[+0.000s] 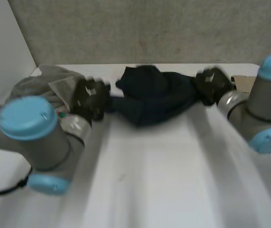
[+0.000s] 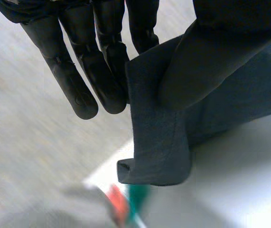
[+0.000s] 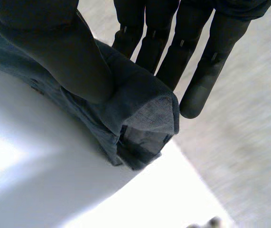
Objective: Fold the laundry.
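Open room is offered by the near and middle of the white bench (image 1: 149,180); its far edge is met by a grey wall (image 1: 149,28). A grey heap of laundry (image 1: 40,85) is piled at the far left corner, just beside the left robot hand (image 1: 91,99); a tan thing (image 1: 243,81) is seen by the right robot hand (image 1: 212,85). The dark blue garment (image 1: 154,95) is stretched between both near the far edge; an end is pinched between thumb and fingers by each.
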You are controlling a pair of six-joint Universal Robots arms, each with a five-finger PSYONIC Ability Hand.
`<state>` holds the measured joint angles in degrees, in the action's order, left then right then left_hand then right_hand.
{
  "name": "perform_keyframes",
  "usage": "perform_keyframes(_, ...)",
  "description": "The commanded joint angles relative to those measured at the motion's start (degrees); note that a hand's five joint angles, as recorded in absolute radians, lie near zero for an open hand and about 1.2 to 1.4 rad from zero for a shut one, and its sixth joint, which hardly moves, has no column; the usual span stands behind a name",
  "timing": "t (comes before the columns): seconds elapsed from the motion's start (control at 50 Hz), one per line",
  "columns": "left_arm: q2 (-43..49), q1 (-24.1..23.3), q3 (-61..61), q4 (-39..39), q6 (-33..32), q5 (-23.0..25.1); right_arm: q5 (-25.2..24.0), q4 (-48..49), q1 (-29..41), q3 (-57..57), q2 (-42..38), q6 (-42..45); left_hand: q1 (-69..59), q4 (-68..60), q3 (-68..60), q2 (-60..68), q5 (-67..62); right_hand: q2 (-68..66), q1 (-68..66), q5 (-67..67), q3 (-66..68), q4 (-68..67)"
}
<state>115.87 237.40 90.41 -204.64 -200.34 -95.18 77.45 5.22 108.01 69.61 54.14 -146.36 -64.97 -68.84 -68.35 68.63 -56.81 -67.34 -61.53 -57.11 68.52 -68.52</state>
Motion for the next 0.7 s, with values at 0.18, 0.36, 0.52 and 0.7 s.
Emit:
perform_keyframes(0.18, -7.22, -2.56, 9.87, 19.97, 0.31, -0.35, 0.51, -5.04, -0.17, 16.51, 5.97, 4.85, -15.03, -11.16, -11.65, 11.37, -13.19, -12.66, -18.47, -12.89, 11.48, -11.48)
perform_keyframes(0.36, -18.56, -5.62, 13.12, 38.40, -0.66, 0.08, 0.42, -19.78, -0.34, 24.94, 18.70, 10.99, -15.03, -11.16, -11.65, 11.37, -13.19, -12.66, -18.47, -12.89, 11.48, -11.48)
perform_keyframes(0.52, -20.77, -12.58, 12.51, 49.17, -0.40, 0.09, 2.17, -31.85, -1.39, 30.93, 25.31, 20.49, -15.03, -11.16, -11.65, 11.37, -13.19, -12.66, -18.47, -12.89, 11.48, -11.48)
perform_keyframes(0.7, -19.54, -9.25, 10.14, 38.45, -0.13, -0.09, 2.09, -21.59, -1.75, 30.84, 25.58, 19.36, -15.03, -11.16, -11.65, 11.37, -13.19, -12.66, -18.47, -12.89, 11.48, -11.48)
